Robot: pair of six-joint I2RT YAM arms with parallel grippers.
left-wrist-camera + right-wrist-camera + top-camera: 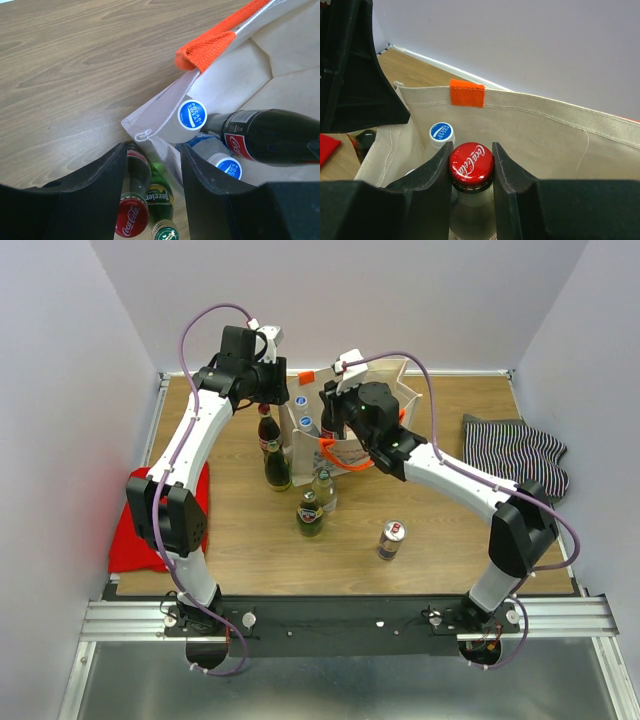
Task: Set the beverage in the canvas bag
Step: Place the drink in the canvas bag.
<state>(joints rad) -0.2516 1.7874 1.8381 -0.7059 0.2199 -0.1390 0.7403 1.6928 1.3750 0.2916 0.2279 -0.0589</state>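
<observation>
Cap of cola bottle [471, 167], lower centre in right wrist view only, pinched by right gripper [471, 149] within canvas bag [535, 125] mouth; left gripper [152, 150] half-wide at its corner.

The top camera sits high over the near edge of the desk [250, 550] and looks down on all of it. Both wrist cameras sit very close above the canvas bag [345, 452]. All three views show that bag.

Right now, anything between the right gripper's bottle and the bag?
Nothing visible. The right gripper holds the red-capped bottle at the canvas bag's open mouth; a blue-capped bottle stands beside it inside.
</observation>
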